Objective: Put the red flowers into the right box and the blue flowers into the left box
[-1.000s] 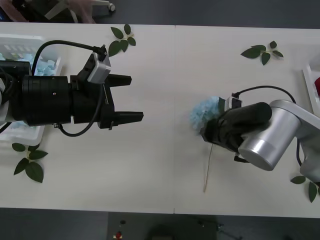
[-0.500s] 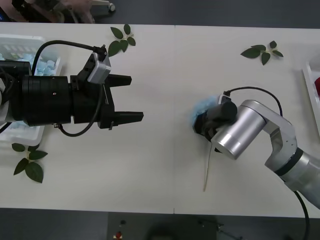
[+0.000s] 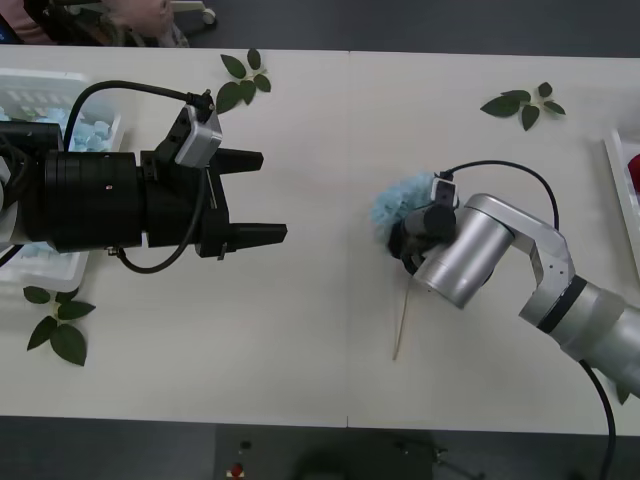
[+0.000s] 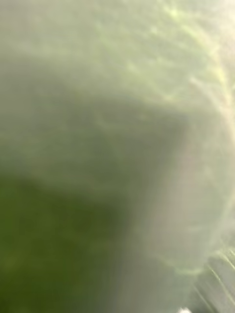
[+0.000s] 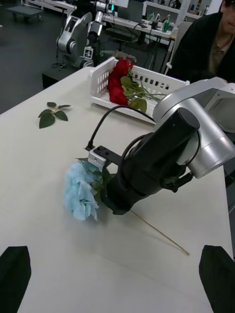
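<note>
- The right gripper (image 5: 100,193) is down at the table (image 3: 320,370) right of centre, pressed against a blue flower (image 3: 397,200); whether its fingers are clamped on it I cannot tell.
- The flower's pale head lies on the table, and its thin stem (image 3: 401,325) trails toward the near edge.
- The left gripper (image 3: 262,196) hangs above the table's left half, jaws spread wide and holding nothing.
- More blue flowers (image 3: 92,134) lie in the left box (image 3: 40,78) behind the left arm.
- The red flowers (image 5: 117,83) lie in the right box (image 5: 159,78) at the table's far right.
- Loose leaf sprigs (image 3: 243,78) lie scattered around the table.
</note>
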Controlling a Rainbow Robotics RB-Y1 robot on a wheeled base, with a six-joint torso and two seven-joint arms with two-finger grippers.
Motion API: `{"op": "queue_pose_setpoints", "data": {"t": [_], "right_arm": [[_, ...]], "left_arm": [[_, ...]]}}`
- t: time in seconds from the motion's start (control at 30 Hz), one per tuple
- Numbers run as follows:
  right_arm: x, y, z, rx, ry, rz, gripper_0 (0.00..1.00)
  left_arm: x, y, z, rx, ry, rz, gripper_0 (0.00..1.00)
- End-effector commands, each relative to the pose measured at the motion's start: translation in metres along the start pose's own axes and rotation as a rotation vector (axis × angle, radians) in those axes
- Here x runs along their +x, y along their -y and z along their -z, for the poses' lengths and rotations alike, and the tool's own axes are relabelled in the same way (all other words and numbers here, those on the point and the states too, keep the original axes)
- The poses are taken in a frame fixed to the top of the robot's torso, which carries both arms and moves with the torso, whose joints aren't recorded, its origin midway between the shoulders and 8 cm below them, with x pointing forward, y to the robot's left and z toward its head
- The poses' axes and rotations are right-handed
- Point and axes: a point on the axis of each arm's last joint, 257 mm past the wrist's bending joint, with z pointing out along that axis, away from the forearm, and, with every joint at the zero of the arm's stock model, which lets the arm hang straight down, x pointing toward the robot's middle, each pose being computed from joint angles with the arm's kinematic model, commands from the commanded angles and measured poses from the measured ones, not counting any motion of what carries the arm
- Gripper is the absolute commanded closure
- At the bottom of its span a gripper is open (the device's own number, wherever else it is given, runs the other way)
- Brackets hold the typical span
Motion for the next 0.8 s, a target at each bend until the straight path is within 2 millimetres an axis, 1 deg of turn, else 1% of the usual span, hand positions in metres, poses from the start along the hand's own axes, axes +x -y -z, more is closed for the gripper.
{"op": "queue_pose_setpoints", "data": {"t": [0.03,0.17,0.2,0.27,0.33,0.37,0.47,0.5,0.53,0.6,0.67,0.73,0.77,0.8], "right_arm": [[-0.001,0.005,-0.001,-0.005,-0.018,-0.026,1.0],[-0.03,-0.003,0.019,-0.077,0.004,-0.054,1.0],[-0.04,-0.007,0.029,-0.117,0.008,-0.069,1.0],[-0.055,-0.013,0.044,-0.173,0.012,-0.083,1.0],[-0.078,-0.028,0.068,-0.27,0.015,-0.08,1.0],[-0.086,-0.033,0.078,-0.303,0.018,-0.067,1.0],[-0.121,-0.049,0.108,-0.403,0.051,0.0,1.0],[-0.127,-0.052,0.113,-0.421,0.061,0.023,1.0],[-0.137,-0.056,0.122,-0.453,0.083,0.078,1.0],[-0.151,-0.067,0.139,-0.516,0.12,0.163,1.0],[-0.161,-0.075,0.154,-0.568,0.156,0.245,1.0],[-0.166,-0.084,0.166,-0.615,0.18,0.295,1.0],[-0.168,-0.098,0.18,-0.676,0.206,0.337,1.0],[-0.166,-0.106,0.187,-0.711,0.208,0.349,1.0]], "left_arm": [[-0.012,0.0,0.001,0.002,0.012,-0.061,0.0],[-0.012,0.0,0.001,0.002,0.012,-0.061,0.0],[-0.012,0.0,0.001,0.002,0.012,-0.061,0.0],[-0.012,0.0,0.001,0.002,0.012,-0.061,0.0],[-0.012,0.0,0.001,0.002,0.012,-0.061,0.0],[-0.012,0.0,0.001,0.002,0.012,-0.061,0.0],[-0.012,0.0,0.001,0.002,0.012,-0.061,0.0],[-0.012,0.0,0.001,0.002,0.012,-0.061,0.0],[-0.012,0.0,0.001,0.002,0.012,-0.061,0.0],[-0.012,0.0,0.001,0.002,0.012,-0.061,0.0],[-0.012,0.0,0.001,0.002,0.012,-0.061,0.0],[-0.012,0.0,0.001,0.002,0.012,-0.061,0.0],[-0.012,0.0,0.001,0.002,0.012,-0.061,0.0],[-0.012,0.0,0.001,0.002,0.012,-0.061,0.0]]}}
